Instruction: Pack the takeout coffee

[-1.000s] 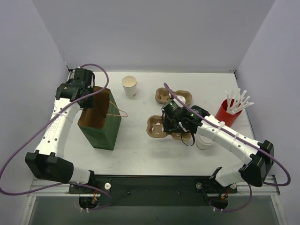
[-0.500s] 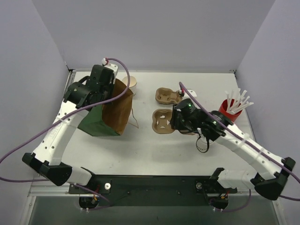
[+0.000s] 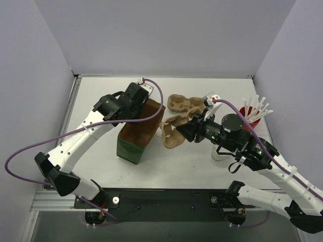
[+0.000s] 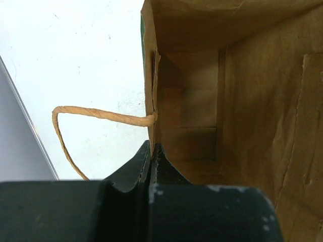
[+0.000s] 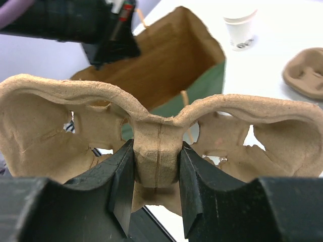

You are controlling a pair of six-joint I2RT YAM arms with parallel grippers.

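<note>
Takeout coffee cup stands on the counter beyond the right gripper, which clamps the cardboard carrier at its middle, while the left gripper pinches the paper bag by its rim.

Lab test cell: white table boxed by 3 plain walls.

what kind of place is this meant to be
Likely a robot test bench staged as a coffee takeout counter: a white table walled in grey, two robot arms bolted at its edge, and a paper bag, cardboard cup carrier and red cup of straws.
</note>
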